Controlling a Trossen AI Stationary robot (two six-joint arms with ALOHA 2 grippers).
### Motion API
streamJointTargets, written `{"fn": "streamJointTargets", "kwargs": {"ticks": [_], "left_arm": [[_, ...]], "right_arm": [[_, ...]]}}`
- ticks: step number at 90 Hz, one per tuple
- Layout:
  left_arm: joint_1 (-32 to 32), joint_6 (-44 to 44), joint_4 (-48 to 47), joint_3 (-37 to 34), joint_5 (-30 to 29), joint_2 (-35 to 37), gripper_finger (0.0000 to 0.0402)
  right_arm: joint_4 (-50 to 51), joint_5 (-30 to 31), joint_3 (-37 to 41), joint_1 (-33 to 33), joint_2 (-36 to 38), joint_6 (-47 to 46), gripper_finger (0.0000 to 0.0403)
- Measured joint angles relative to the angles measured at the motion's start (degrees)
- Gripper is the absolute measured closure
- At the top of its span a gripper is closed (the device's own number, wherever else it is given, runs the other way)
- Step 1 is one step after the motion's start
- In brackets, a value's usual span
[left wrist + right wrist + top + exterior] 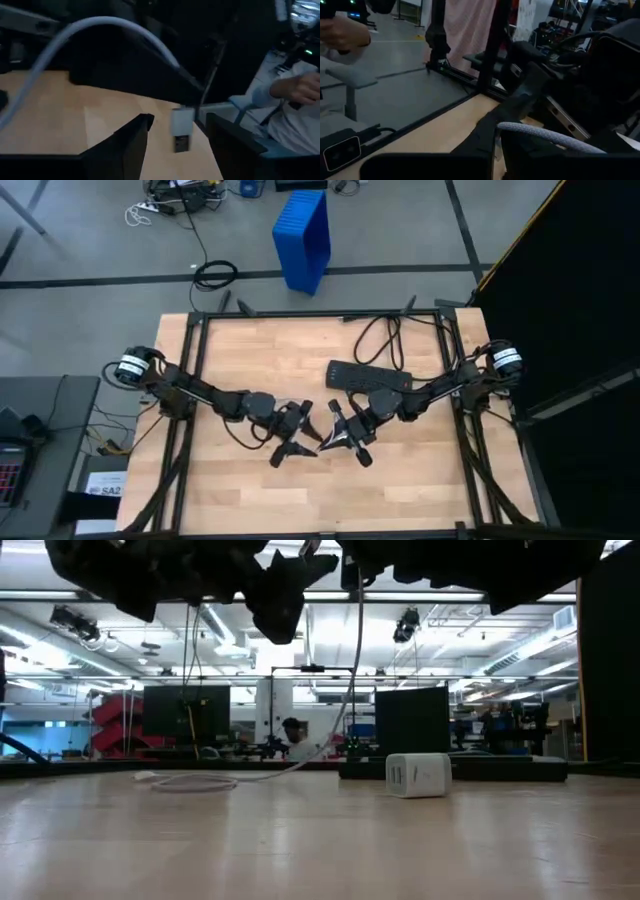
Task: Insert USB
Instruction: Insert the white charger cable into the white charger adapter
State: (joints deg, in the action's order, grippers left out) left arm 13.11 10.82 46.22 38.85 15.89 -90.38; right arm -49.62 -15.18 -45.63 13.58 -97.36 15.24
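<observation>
The USB is a thin white cable. Its white plug (182,122) with a metal tip hangs in the air between the two fingers of my left gripper (297,448), which stand open and clear of it. My right gripper (338,438) meets it mid-table and is shut on the cable close to the plug. From there the cable (345,700) drops slack, and its far loop (190,781) lies on the table. A white charger cube (418,775) stands in front of the black power strip (368,375). My right gripper holds the USB cable (545,137) just behind its plug; its own dark fingers hide the exact place. The plug end is lifted clear of the table with its metal tip (182,144) pointing down. The rest of the cable hangs slack below.
The power strip's thick black cord (385,340) loops toward the far edge. A black frame (320,313) rims the table. A blue bin (303,235) stands on the floor beyond it. A person's hand (297,87) shows off the table.
</observation>
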Motion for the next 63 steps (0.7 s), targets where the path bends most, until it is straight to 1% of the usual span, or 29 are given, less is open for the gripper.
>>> {"fn": "streamJointTargets", "kwargs": {"ticks": [18,33,40,56,63], "left_arm": [[-0.29,-0.06,0.07,0.00,0.35,0.00,0.0249],[-1.84,0.60,0.63,0.00,3.95,0.01,0.0267],[-2.36,1.40,0.61,0.00,5.31,-0.01,0.0273],[-2.30,1.43,0.61,0.00,5.69,-0.01,0.0277],[-2.30,1.45,0.61,0.00,5.67,-0.01,0.0277]], "right_arm": [[0.04,0.00,0.00,0.00,0.00,-0.01,0.0403],[0.02,0.00,0.00,0.00,0.00,0.27,0.0403],[0.04,0.00,0.00,0.00,0.00,0.29,0.0403],[-0.01,0.02,0.00,-0.22,0.00,0.29,0.0403],[-0.05,1.11,0.00,-0.22,0.00,0.32,0.0403]]}}
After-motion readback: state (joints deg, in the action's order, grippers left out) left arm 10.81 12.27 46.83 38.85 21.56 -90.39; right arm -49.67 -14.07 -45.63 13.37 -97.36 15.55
